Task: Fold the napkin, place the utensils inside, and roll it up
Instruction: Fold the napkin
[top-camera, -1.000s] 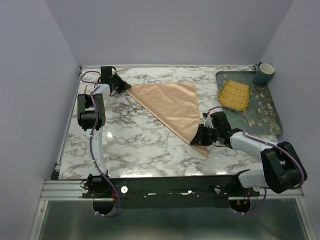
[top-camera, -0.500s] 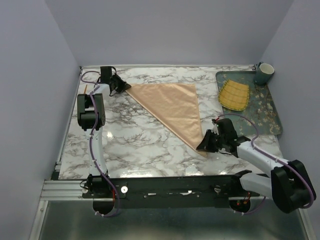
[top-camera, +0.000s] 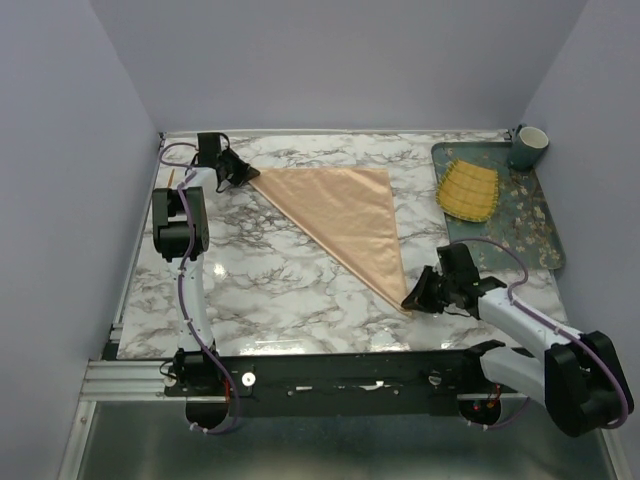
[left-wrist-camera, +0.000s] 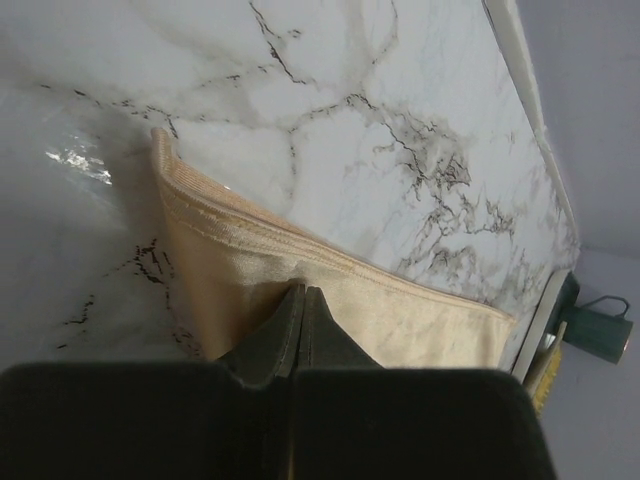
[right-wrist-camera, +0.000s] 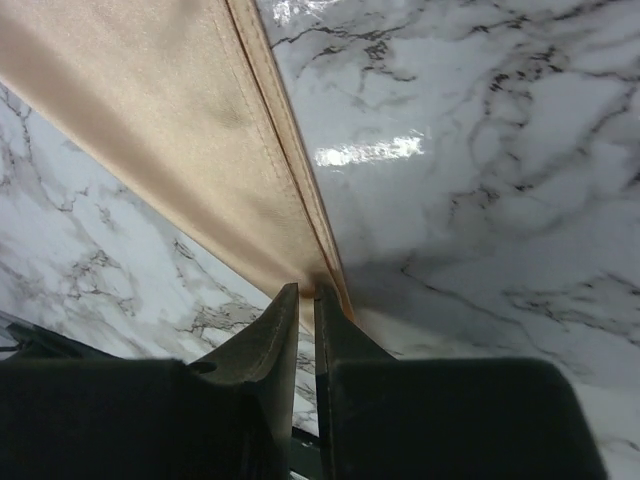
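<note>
Two grippers touch the napkin (top-camera: 345, 210), one at each end of the flat peach triangle. Toward the near right corner of the marble table (top-camera: 280, 290), the right gripper (top-camera: 415, 298) presses on the cloth's near tip. The overhead view shows only contact there, and the right wrist view shows the hemmed edge running under the right finger, not between the fingers (right-wrist-camera: 270, 330). The triangle stretches across the middle of the table towards the far left corner. There the left gripper (top-camera: 245, 178) is pinched tight on the fabric, just inside its far left point. Its wrist view shows the fingertips (left-wrist-camera: 285, 310) pressed together on puckered cloth. At the far right edge lies a tray (top-camera: 535, 225) with a yellow checked cloth (top-camera: 468, 190), and a green mug (top-camera: 528, 147) at its far end
</note>
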